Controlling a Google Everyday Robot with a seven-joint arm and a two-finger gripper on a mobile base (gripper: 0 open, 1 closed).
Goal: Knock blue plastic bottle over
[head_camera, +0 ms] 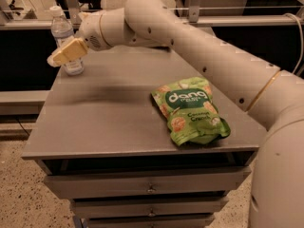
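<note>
The gripper (57, 58) sits at the far left corner of the worktop (109, 118), its cream, wedge-shaped jaws wide open and nothing held. Directly behind the jaws, and overlapped by them at mid-height, the blue plastic bottle (61, 31) stands upright near the worktop's edge; whether the jaws touch it cannot be told. The bottle is small, clear and ribbed, with a pale bluish tint and a white screw cap showing above the jaws, its base showing below them. Well to the right of the jaws and nearer the front edge lies a glossy green snack bag (191, 112), flat and crinkled, printed with white lettering. Nothing lies between the bag and the jaws except bare matte grey surface. The smooth off-white arm (199, 46) runs rightward from the jaws, crossing above the back of the worktop. Grey drawers (149, 188) sit under the worktop.
</note>
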